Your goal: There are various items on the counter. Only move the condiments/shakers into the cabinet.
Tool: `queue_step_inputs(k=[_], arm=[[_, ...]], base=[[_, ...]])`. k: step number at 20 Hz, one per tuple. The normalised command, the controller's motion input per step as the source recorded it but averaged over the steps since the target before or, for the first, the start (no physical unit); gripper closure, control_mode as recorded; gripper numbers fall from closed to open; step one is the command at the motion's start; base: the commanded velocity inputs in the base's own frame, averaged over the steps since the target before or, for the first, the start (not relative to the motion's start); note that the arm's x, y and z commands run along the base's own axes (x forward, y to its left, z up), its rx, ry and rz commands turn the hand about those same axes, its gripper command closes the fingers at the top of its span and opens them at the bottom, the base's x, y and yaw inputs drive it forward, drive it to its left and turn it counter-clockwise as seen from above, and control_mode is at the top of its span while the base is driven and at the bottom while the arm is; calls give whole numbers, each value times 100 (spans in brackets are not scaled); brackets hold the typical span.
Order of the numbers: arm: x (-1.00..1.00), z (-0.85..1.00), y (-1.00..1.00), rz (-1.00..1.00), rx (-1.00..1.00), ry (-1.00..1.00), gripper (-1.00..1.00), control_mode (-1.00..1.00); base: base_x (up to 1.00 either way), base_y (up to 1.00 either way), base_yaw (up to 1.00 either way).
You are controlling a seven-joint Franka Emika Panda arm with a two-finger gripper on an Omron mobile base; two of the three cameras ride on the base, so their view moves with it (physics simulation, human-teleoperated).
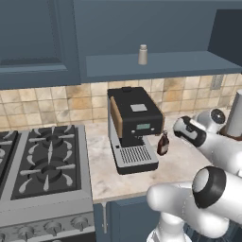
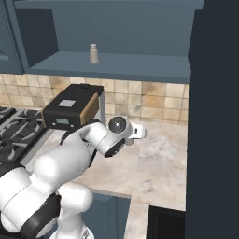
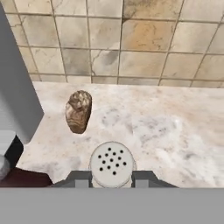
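hand (image 3: 112, 183) closed on upright shaker (image 3: 112, 164), straight below the camera; cabinet (image 1: 156, 64) lies up and behind the coffee machine (image 1: 134, 127).

Grey stove (image 1: 45, 165), brown lump (image 3: 78, 111)

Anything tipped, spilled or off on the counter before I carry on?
Nothing spilled or tipped. One shaker stands upright in the cabinet; the dark bottle stands upright beside the coffee machine. The gripper is shut on a second shaker. A brown mottled lump lies on the counter.
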Motion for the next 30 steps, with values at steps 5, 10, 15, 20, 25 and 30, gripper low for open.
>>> queue_step_inputs(k=[5, 10, 15, 20, 25, 30], arm=[[-48, 100, 0, 0, 0, -18, 100, -100], [-65, 100, -3, 0, 4, -1, 100, -100], [-85, 100, -12, -1, 11, 3, 100, -100], [-57, 100, -4, 0, 11, 0, 100, -100], [-11, 100, 0, 0, 7, 0, 100, -100], [0, 99, 0, 0, 2, -1, 100, -100]], base=[[0, 0, 0], [0, 0, 0], [0, 0, 0], [0, 0, 0], [0, 0, 0], [0, 0, 0]])
